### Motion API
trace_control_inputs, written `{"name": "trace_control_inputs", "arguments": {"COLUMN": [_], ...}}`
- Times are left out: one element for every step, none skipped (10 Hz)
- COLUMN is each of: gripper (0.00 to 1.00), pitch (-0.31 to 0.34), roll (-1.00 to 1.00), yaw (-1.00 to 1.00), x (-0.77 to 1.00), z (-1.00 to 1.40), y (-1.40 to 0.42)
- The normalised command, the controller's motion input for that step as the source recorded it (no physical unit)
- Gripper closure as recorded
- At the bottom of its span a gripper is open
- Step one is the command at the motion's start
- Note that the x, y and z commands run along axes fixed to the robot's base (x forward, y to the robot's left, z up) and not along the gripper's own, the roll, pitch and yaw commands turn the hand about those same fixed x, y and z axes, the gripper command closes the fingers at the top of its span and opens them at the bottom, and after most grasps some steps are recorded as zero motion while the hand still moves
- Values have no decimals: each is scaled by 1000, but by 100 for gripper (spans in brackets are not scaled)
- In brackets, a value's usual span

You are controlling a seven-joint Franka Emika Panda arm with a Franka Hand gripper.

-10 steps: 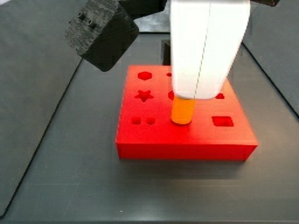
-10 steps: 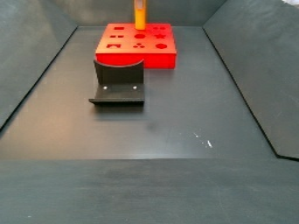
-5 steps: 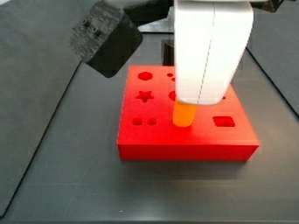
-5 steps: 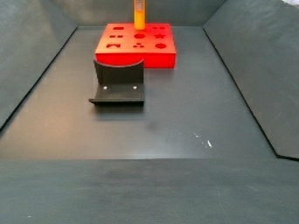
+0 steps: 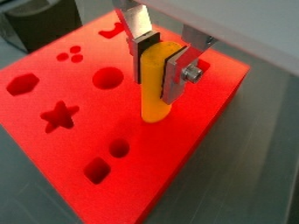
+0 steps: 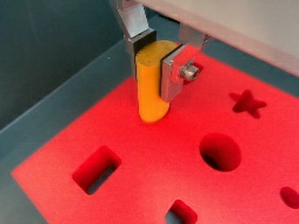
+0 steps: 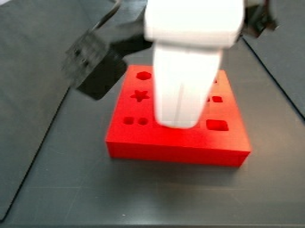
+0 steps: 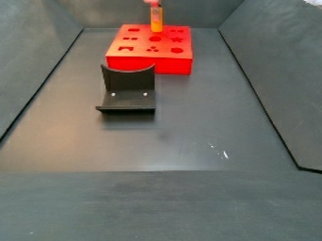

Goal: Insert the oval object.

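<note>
My gripper (image 5: 158, 74) is shut on the oval object (image 5: 153, 98), a smooth orange-yellow peg held upright between the silver fingers. It shows the same in both wrist views (image 6: 149, 92). The peg's lower end meets the top face of the red block (image 5: 70, 149), near one edge of it, and any hole under the peg is hidden. In a side view the white gripper body (image 7: 185, 71) hides the peg above the red block (image 7: 179, 142). In a side view the peg (image 8: 156, 19) stands over the block's far part (image 8: 151, 56).
The block's top has a star hole (image 5: 59, 115), a round hole (image 5: 107, 79) and several other shaped holes. The dark grey curved holder (image 8: 127, 89) stands in front of the block and shows large in a side view (image 7: 98, 61). Dark sloping walls enclose the floor.
In a side view the gripper body now sits lower and further left, covering the peg that showed beneath it before. The block appears slightly shifted in both side views.
</note>
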Motion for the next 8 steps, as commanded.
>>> {"name": "trace_control_inputs", "arguments": {"gripper": [100,100,100,100,100,100,100,100], "pitch": [-130,-164,-231,-264,-247,-211,0,0], "roll": [-4,-43,-134,-160,-157,-180,10,0], "yaw": [-63,0,0,37,0,0,0,0], "x": [-54,0,357,537,460,257,0,0], "z": [-1000,-903,-700,-620,-637,-620,0,0], "y": [0,0,-43,-86,-57,0,0,0]}}
